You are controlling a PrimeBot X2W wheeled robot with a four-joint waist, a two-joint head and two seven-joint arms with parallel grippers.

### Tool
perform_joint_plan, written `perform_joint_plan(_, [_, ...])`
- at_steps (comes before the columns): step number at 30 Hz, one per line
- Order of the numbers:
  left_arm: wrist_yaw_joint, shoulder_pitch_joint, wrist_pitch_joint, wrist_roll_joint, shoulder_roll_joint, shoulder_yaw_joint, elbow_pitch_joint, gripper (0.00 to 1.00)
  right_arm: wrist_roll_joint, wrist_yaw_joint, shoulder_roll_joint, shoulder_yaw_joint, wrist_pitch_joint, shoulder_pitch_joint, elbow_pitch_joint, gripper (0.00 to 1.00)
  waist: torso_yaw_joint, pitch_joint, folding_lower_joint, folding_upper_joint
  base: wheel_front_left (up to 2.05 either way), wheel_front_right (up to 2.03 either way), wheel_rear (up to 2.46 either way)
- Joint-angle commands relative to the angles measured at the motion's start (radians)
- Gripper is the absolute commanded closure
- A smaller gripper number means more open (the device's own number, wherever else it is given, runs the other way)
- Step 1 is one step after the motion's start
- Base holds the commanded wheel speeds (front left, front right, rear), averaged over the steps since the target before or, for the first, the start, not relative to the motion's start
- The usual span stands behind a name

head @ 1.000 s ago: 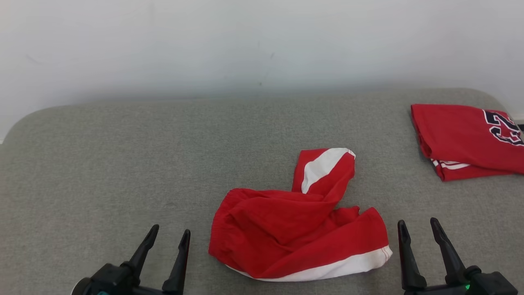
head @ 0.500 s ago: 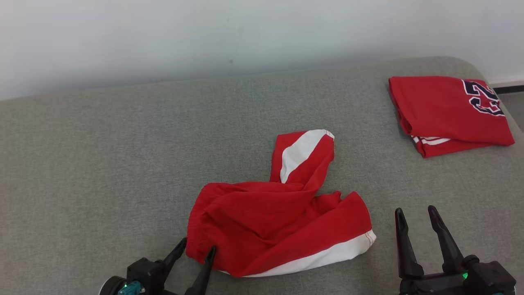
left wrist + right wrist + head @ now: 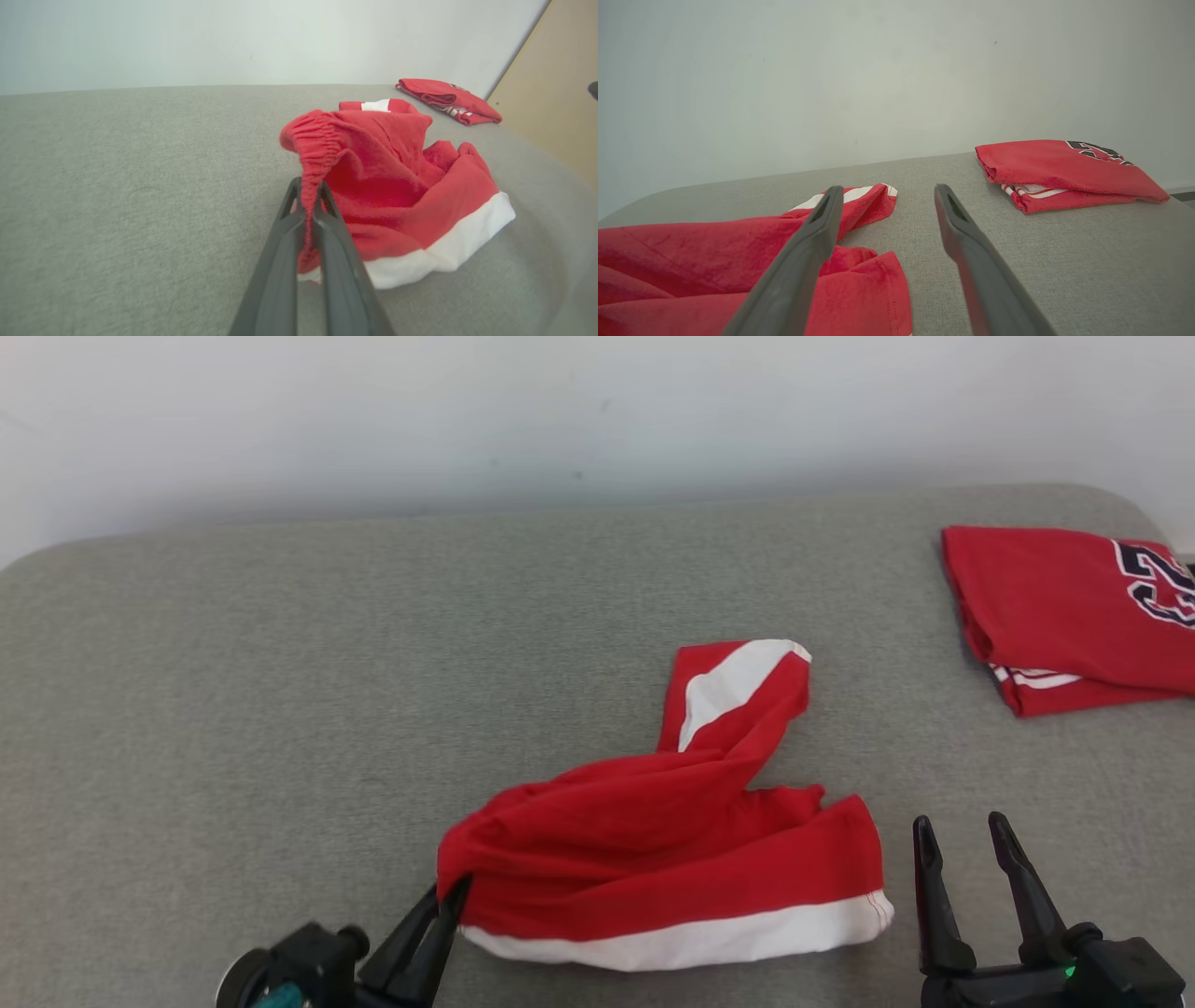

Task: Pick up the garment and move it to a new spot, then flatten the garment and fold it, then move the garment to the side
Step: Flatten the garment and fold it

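Down at the lower left of the head view, my left gripper has clenched on the left edge of the red shorts. A second ago it sat spread and well apart from them. Half a second ago its fingers straddled that edge without closing.

From the left wrist view I see both fingers pressed together on the gathered elastic waistband. It stands up above the tips, and that end of the shorts is now humped where it lay flatter before.

At the lower right my right gripper has not changed: fingers spread, grasping nothing, just beside the white hem band.

The shorts themselves lie crumpled on the near middle of the grey cushion. One leg with a white stripe is twisted up toward the far side.

Farther off, at the right end of the cushion and well apart from the shorts, lies a folded red jersey with dark numerals. Its shift in my picture is my camera moving, not the jersey. Behind everything is the white wall.
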Motion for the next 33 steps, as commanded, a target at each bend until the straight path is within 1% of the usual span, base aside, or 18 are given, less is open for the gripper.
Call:
perform_joint_plan(1, [0.001,0.033,0.0,0.011,0.019,-0.002,-0.023,1.0,0.006,-0.003,0.001,-0.001,-0.001,0.007,0.004,0.0,0.041,-0.014,-0.0001,0.0,0.0,0.0,0.0])
perform_joint_plan(5, [0.001,0.118,0.0,0.017,0.059,-0.006,-0.076,1.0,0.004,-0.003,0.002,0.002,-0.001,0.002,0.012,0.0,0.069,-0.01,-0.0001,0.0,0.0,0.0,0.0])
perform_joint_plan(8, [0.001,0.176,0.0,0.007,0.071,-0.004,-0.087,1.0,0.001,-0.003,0.002,0.0,-0.001,-0.01,0.016,0.0,0.078,0.001,-0.0001,0.0,0.0,0.0,0.0])
perform_joint_plan(10, [0.001,0.2,0.0,0.005,0.073,-0.009,-0.08,1.0,0.002,-0.003,0.002,0.003,-0.001,-0.017,0.022,0.0,0.076,0.006,-0.0001,0.0,0.0,0.0,0.0])
perform_joint_plan(13, [0.001,0.202,0.0,0.001,0.058,-0.011,-0.077,1.0,0.001,-0.003,0.003,0.005,-0.001,-0.021,0.031,0.0,0.067,0.01,-0.0001,0.0,0.0,0.0,0.0])
perform_joint_plan(18, [0.001,0.141,0.0,0.005,0.043,-0.015,-0.074,1.0,-0.003,-0.003,-0.003,0.005,-0.001,-0.026,0.04,0.0,0.047,0.017,-0.0001,0.0,0.0,0.0,0.0])
perform_joint_plan(23, [0.001,0.034,0.0,-0.002,0.042,-0.013,-0.035,1.0,-0.011,-0.003,-0.011,0.005,-0.001,-0.04,0.05,0.0,0.003,0.031,-0.0001,0.0,0.0,0.0,0.0])
perform_joint_plan(29, [0.001,-0.085,0.0,-0.027,0.047,-0.028,0.097,1.0,-0.017,-0.003,-0.01,0.0,-0.001,-0.049,0.069,0.0,-0.04,0.049,-0.0001,0.0,0.0,0.0,0.0])
perform_joint_plan(31, [0.001,-0.115,0.0,-0.049,0.038,-0.023,0.149,1.0,-0.018,-0.003,-0.009,-0.001,-0.001,-0.052,0.075,0.0,-0.047,0.054,-0.0001,0.0,0.0,0.0,0.0])
perform_joint_plan(33, [0.001,-0.14,0.0,-0.039,0.036,-0.023,0.19,1.0,-0.018,-0.003,-0.007,0.0,-0.001,-0.057,0.08,0.0,-0.054,0.058,-0.0001,0.0,0.0,0.0,0.0])
